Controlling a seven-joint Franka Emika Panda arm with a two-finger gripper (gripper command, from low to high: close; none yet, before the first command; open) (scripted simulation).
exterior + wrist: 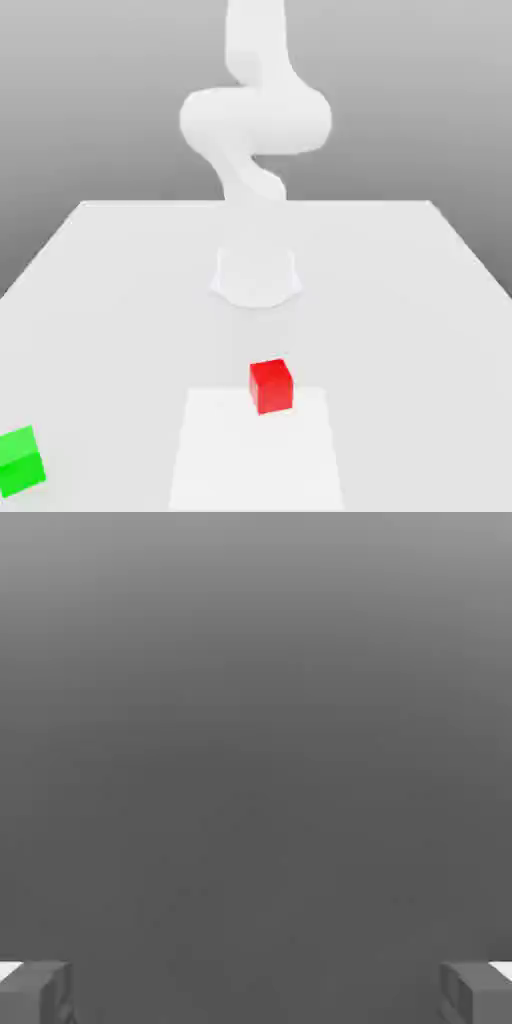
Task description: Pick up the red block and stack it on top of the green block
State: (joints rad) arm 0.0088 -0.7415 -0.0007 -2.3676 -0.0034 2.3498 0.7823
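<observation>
The red block [271, 386] sits on the white table [400, 300], near the front and close to the middle, on the far edge of a paler square patch [255, 455]. The green block [20, 460] rests at the table's front corner on the exterior view's left, well apart from the red one. The white arm [255, 120] rises from its round base [256, 275] behind the red block and curls upward. In the hand view my gripper [256, 992] is open: its two grey fingertips [35, 992] stand far apart with nothing between them, facing plain grey background.
The table's far edge runs behind the arm's base, and its side edges slant outward toward the front. The green block lies close to the edge on the exterior view's left.
</observation>
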